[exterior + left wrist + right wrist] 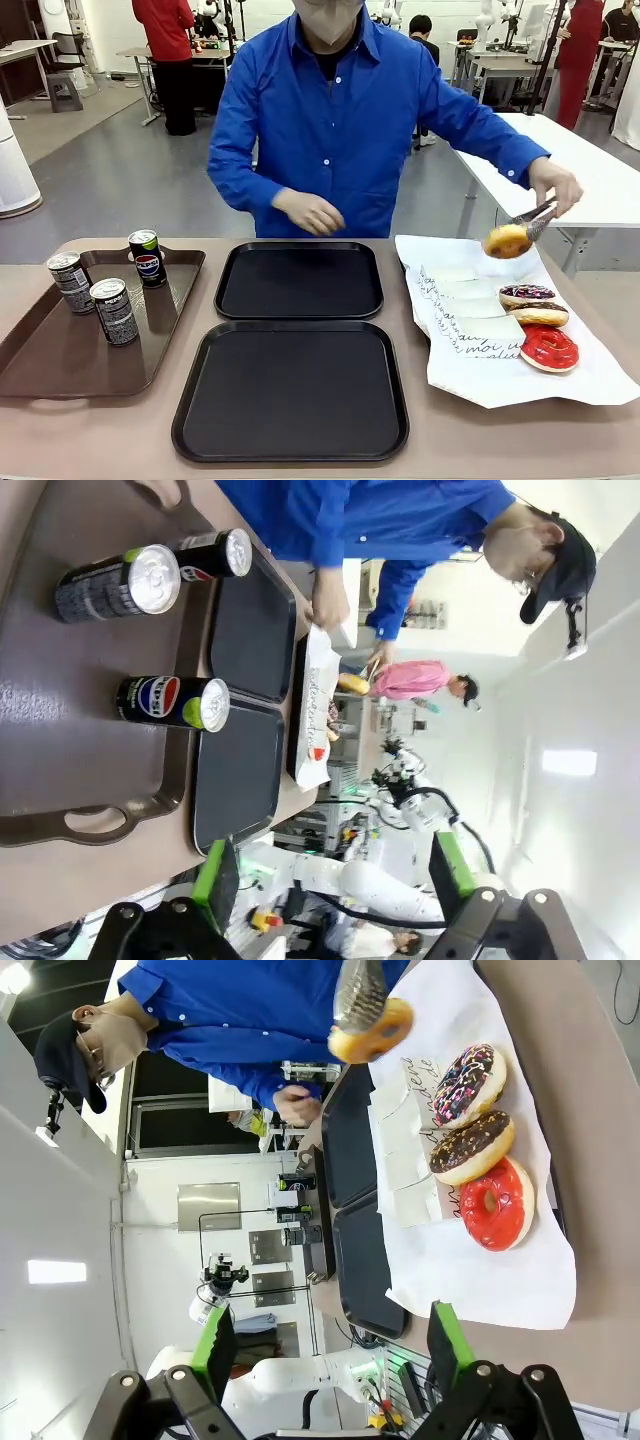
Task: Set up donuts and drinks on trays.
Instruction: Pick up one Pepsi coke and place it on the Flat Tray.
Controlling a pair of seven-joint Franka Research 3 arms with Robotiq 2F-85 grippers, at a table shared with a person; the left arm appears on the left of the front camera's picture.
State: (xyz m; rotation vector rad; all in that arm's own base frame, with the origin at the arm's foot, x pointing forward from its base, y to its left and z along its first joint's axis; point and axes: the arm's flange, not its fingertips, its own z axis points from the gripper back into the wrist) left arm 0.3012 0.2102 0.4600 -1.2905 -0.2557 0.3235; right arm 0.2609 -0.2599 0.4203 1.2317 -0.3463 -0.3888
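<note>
Two black trays lie one behind the other in the middle of the table, the far tray [299, 279] and the near tray [291, 392], both bare. Two grey-black drink cans [70, 281] [114, 311] stand on a brown tray at the left. A person's hand holds tongs [535, 215] around a golden donut [508, 240] above a white printed paper [470, 350]. On that paper lie a sprinkled chocolate donut [470, 1082], a chocolate donut [472, 1146] and a red-glazed donut [497, 1204]. My left gripper [335, 880] and right gripper [330, 1345] hang open in the air, holding nothing.
The long brown tray [40, 365] also holds a black Pepsi can [148, 258]. The person in a blue shirt stands at the far edge, the other hand [310, 212] resting behind the far tray. A white table [600, 180] stands beyond at the right.
</note>
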